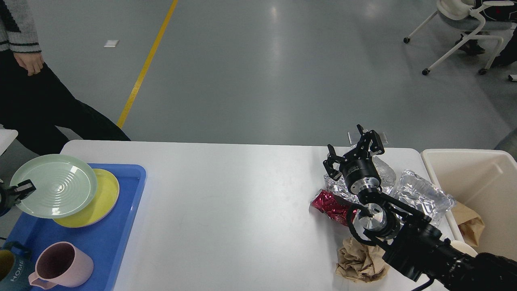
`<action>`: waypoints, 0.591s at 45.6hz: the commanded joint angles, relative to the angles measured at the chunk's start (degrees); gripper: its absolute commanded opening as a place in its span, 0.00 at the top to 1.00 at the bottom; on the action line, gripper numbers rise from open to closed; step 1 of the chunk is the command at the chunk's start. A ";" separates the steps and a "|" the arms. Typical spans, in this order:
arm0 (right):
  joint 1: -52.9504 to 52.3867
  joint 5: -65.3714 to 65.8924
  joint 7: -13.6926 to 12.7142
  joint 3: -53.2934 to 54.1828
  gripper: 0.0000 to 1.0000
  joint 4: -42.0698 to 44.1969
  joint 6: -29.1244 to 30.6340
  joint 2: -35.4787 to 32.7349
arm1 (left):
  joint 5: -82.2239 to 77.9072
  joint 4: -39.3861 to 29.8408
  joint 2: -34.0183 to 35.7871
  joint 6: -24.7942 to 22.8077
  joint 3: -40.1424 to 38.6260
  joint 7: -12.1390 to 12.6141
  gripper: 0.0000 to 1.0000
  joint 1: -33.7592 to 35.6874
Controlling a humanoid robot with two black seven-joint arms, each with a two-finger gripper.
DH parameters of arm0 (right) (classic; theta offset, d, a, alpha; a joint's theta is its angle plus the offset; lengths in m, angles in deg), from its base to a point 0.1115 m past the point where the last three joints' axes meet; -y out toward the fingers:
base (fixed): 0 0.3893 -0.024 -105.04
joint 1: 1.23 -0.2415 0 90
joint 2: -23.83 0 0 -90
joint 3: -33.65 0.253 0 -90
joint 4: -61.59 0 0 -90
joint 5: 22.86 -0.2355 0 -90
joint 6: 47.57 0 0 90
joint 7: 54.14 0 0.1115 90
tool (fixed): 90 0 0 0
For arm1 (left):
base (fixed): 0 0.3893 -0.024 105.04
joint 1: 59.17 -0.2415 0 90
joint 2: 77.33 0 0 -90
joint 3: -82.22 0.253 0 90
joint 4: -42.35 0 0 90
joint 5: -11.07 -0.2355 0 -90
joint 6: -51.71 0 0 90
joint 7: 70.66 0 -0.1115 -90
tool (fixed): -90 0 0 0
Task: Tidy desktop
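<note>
Right pincer [350, 152] spread wide over the trash pile, gripping nothing

Left pincer [22, 188] clamps the green plate [54, 186] above the blue tray [121, 226], surface's [226, 210] left edge; crumpled foil [420, 196] and brown paper [359, 262] lie by the right edge.

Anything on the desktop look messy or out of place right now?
Yes: trash lies loose on the desktop beside the beige bin: crumpled brown paper, a red foil wrapper and crushed clear plastic.

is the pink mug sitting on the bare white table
No, the pink mug stands inside the blue tray, below the two plates, not on the desktop.
</note>
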State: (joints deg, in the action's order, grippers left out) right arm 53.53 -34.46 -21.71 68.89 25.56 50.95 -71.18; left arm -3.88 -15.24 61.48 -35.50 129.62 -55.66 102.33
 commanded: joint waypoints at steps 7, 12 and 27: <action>0.00 0.00 0.00 0.00 0.00 0.00 0.00 0.00 | 0.01 5.21 -4.52 1.42 -2.83 0.03 0.97 -6.12; 0.00 0.00 0.00 0.00 0.00 0.00 0.00 0.00 | 0.01 5.30 -4.61 1.51 -2.92 -0.14 0.95 -6.38; 0.00 0.00 0.00 0.00 0.00 0.00 0.00 0.00 | 2.64 5.38 -5.84 4.50 -6.52 -0.50 0.90 -8.14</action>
State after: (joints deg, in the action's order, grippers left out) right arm 53.53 -34.46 -21.71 68.89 25.56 50.95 -71.18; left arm -2.77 -9.84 56.23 -32.12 124.32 -56.19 95.06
